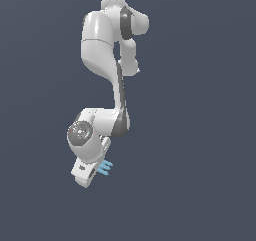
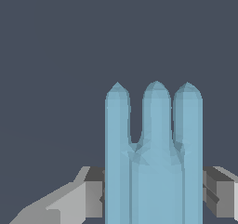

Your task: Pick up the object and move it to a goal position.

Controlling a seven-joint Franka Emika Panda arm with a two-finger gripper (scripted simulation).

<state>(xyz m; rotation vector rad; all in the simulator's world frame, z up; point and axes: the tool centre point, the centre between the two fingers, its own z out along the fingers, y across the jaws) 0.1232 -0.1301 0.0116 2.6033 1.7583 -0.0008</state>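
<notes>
The object is a flat light-blue piece of three parallel bars with pointed tips, joined lower down. In the wrist view it fills the space between my grey fingers, which press on it from both sides. In the exterior view the white arm hangs over a plain dark-grey ground, and the object sticks out as small blue prongs beside the white gripper at the arm's lower end, toward the exterior view's right. The gripper is shut on the object.
Only the plain dark-grey background surrounds the arm in both views. No other object, container or edge shows.
</notes>
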